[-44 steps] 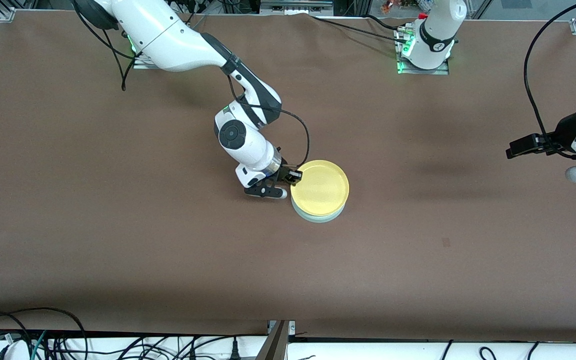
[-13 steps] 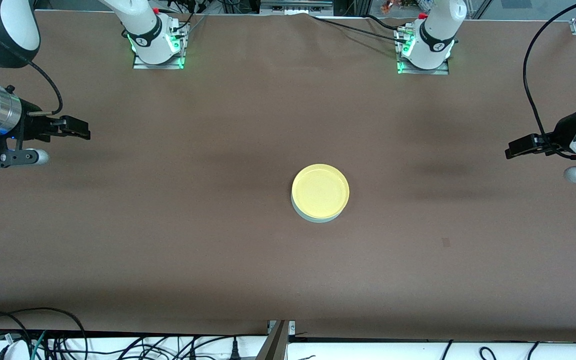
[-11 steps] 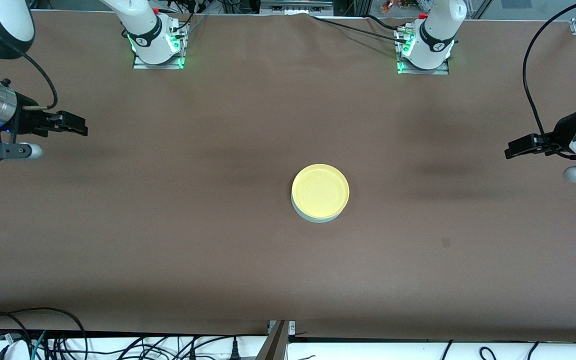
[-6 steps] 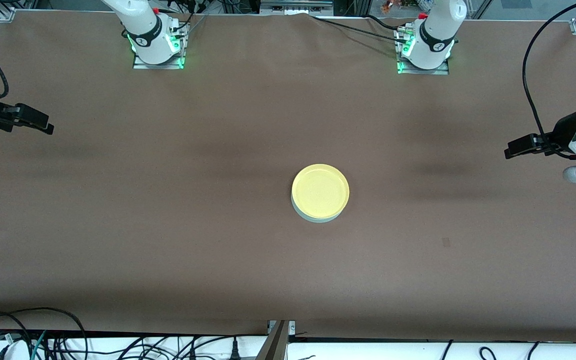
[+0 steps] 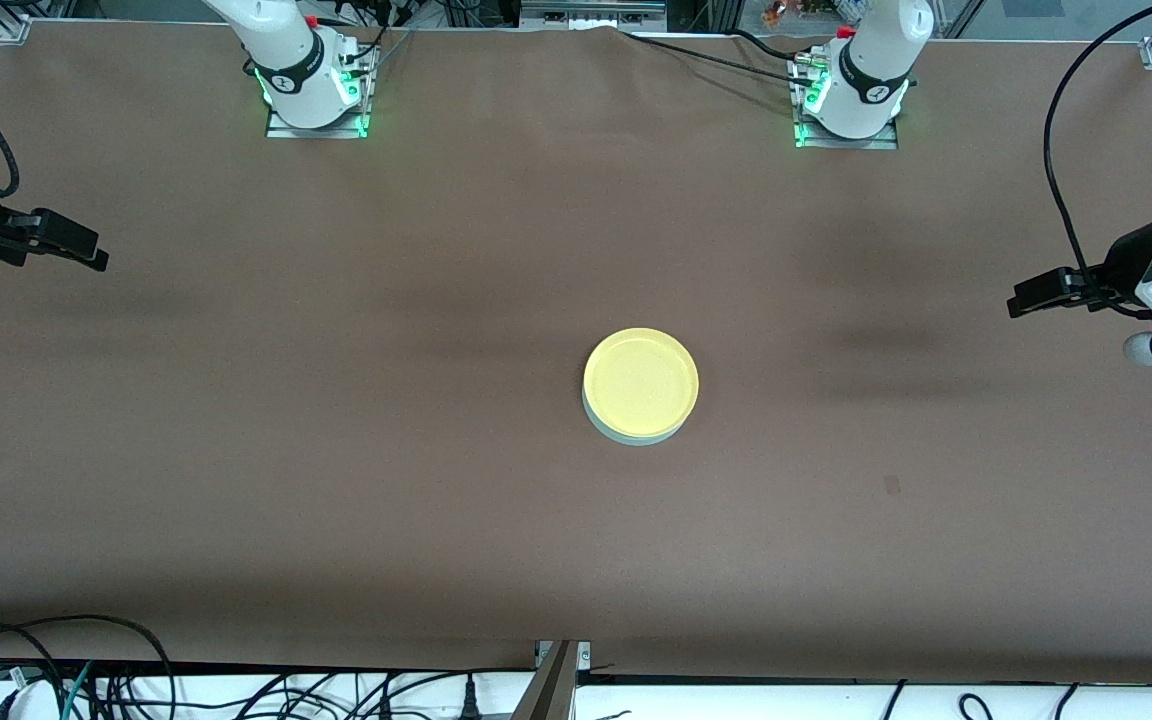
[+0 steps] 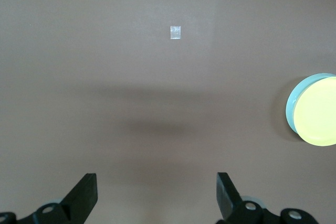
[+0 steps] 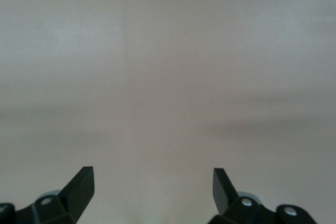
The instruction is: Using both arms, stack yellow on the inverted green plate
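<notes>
The round, shallow, bright yellow plastic plate (image 5: 641,381) sits rim-up on top of the round, pale mint-green plate (image 5: 636,434), near the middle of the brown cloth-covered bench (image 5: 336,450). Only a thin crescent of the green plate shows below the yellow one, on the edge nearer the front camera; whether the green plate is upside down cannot be made out. Nothing touches the stack.

The left gripper (image 5: 1031,296) hangs over the bench at the left arm's end, well apart from the plates. Its jaws stand wide open with nothing between them. In the left wrist view the two black fingertips (image 6: 86,192) frame bare brown cloth, and the stacked plates show only at the edge of that picture, the yellow plate (image 6: 317,111) ringed on one side by the green plate (image 6: 292,103), well clear of the jaws and off to one side of them. A small pale square mark (image 6: 176,32) lies on the cloth ahead of the jaws.

The right gripper (image 5: 76,250) hangs over the bench edge at the right arm's end, also well apart from the stack. Its jaws are spread wide and hold nothing; in the right wrist view the fingertips (image 7: 81,187) show only plain cloth between and ahead of them.
</notes>
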### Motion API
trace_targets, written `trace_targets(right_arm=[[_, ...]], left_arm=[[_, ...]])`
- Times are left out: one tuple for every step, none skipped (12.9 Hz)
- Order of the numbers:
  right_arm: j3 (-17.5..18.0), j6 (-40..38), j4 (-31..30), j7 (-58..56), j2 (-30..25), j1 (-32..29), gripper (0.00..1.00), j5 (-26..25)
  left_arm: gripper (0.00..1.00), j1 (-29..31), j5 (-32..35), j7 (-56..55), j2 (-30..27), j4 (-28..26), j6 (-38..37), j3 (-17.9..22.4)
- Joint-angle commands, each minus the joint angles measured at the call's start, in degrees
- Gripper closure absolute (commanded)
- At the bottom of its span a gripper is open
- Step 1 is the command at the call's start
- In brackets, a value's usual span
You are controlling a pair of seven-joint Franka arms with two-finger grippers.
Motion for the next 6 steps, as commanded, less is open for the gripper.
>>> trace_targets(right_arm=[[1.15, 0.57, -1.60, 0.47, -1.40, -1.40, 0.00, -0.66], [1.15, 0.57, -1.60, 0.47, -1.40, -1.40, 0.00, -0.66], [1.15, 0.49, -1.60, 0.47, -1.40, -1.49, 0.00, -0.66], [1.24, 0.40, -1.60, 0.38, -1.40, -1.41, 0.00, -0.57], [1.24, 0.40, -1.43, 0.21, -1.22, -1.49, 0.00, -0.57], [1.24, 0.40, -1.51, -0.14, -1.22, -1.84, 0.00, -0.57]], left_arm=[[0.00, -0.21, 1.15, 0.66, 0.73, 1.72, -0.89, -0.12], [0.00, -0.21, 1.15, 0.66, 0.73, 1.81, -0.89, -0.12], [0.00, -0.21, 1.15, 0.66, 0.73, 1.81, -0.89, -0.12], [0.00, -0.21, 1.15, 0.66, 0.73, 1.81, -0.89, -0.12], [0.00, -0.21, 1.15, 0.66, 0.73, 1.81, -0.89, -0.12], [0.00, -0.21, 1.15, 0.66, 0.73, 1.81, -0.89, -0.12]])
